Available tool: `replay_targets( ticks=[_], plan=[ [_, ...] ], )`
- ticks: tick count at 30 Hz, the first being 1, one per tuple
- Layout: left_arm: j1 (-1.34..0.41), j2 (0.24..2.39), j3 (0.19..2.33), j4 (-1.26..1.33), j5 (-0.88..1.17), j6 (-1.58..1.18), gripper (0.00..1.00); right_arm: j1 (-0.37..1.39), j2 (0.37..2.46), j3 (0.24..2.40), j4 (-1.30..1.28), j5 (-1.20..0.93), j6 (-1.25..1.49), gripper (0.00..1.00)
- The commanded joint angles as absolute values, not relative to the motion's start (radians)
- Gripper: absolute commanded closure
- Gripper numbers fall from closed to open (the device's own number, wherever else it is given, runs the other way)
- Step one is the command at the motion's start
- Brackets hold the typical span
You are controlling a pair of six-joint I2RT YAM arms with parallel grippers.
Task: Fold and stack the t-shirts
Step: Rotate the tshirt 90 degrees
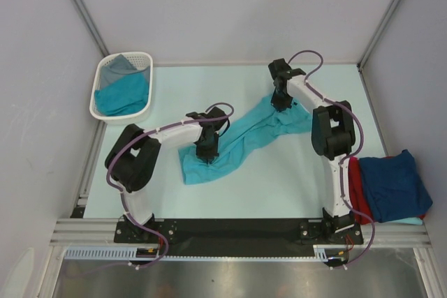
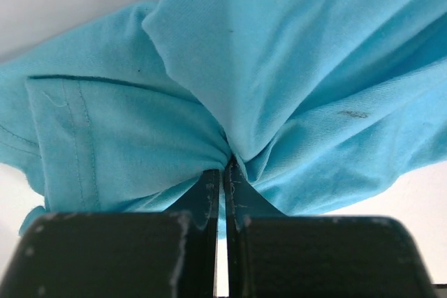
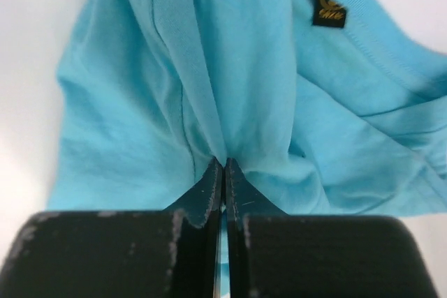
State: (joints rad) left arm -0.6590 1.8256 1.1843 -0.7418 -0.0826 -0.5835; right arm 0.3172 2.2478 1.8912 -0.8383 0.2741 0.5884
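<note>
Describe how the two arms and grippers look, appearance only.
The left arm and right arm have white links and bulky black joint housings, with a purple cable looping alongside each. The left gripper and right gripper have black, wedge-tipped fingers with pale scuffs. No labels visible.

White-and-black left arm (image 1: 157, 137) bends inward, right arm (image 1: 328, 127) stretches farther out. Left hand (image 1: 207, 158) and right hand (image 1: 281, 107) point down, fingers pinched tight on the teal cotton t-shirt (image 1: 241, 137).

teal t-shirt (image 1: 241, 141) stretched diagonally mid-table, navy shirt (image 1: 391, 185) atop red shirt (image 1: 356, 190), seemingly folded
</note>
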Motion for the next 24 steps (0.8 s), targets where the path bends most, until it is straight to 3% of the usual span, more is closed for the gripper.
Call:
replay_targets(
  ticks=[1,23,24],
  plan=[
    [-0.658,1.85,1.22,-0.742,-0.106,-0.574,1.0,0.298,2.149,1.899,-0.798,0.319,0.552,1.0],
    [-0.658,1.85,1.238,-0.749,-0.11,-0.571,1.0,0.272,2.129,1.764,-0.819,0.341,0.563,1.0],
    [-0.658,1.848,1.239,-0.75,-0.115,-0.571,0.99,0.272,2.14,1.767,-0.822,0.339,0.561,0.9]
  ],
)
